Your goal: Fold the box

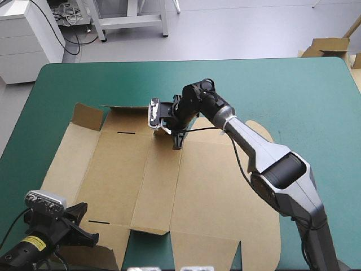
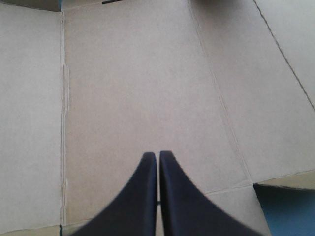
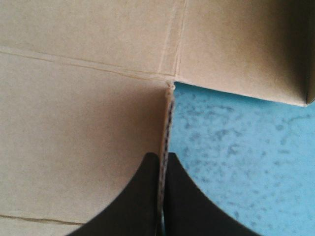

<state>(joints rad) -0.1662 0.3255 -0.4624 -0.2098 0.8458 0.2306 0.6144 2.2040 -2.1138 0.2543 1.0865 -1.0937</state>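
The brown box (image 1: 152, 180) lies opened out as a flat cut sheet across the middle of the teal-green cover. My right gripper (image 1: 176, 141) is at a notch in the sheet's far edge. In the right wrist view its black fingers (image 3: 164, 156) are shut on the box, with a thin board edge (image 3: 169, 113) standing between them. My left gripper (image 1: 84, 226) is at the box's near-left corner. Its fingers (image 2: 158, 155) are shut in a pointed arch over the flat panels (image 2: 138, 88), with nothing seen between them.
The far-left corner flap (image 1: 87, 116) is tipped up a little. Bare teal-green cover (image 1: 293, 90) runs along the far and right sides. More brown board (image 1: 330, 46) shows beyond the table's far right corner.
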